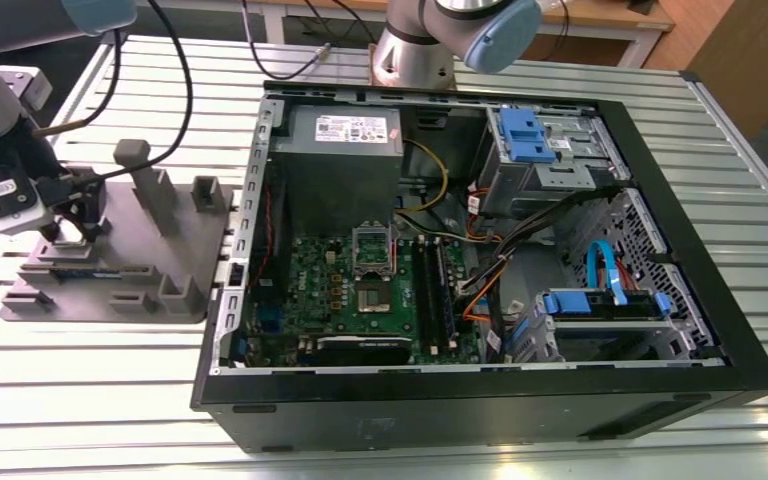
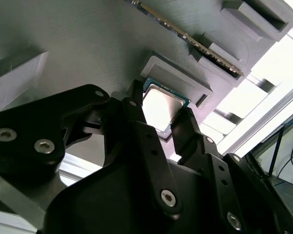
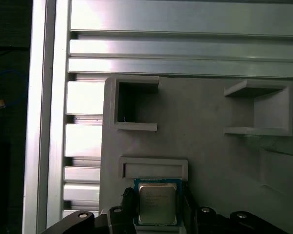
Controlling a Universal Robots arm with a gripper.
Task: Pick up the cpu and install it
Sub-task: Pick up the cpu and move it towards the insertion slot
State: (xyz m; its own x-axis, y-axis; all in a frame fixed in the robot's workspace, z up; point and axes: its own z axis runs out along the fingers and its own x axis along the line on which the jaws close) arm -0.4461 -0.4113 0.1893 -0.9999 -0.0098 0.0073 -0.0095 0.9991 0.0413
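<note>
Between the tips of the gripper (image 2: 159,108) lies the cpu (image 2: 161,103), seated in the grey fixture (image 2: 88,48); jaws pinch its opposite edges, likely to lift it level

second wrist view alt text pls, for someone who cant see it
The black gripper sits right at the cpu, a shiny square chip lying flat in a recess of the grey holder. A long memory stick stands on edge in another slot of the holder.
</note>
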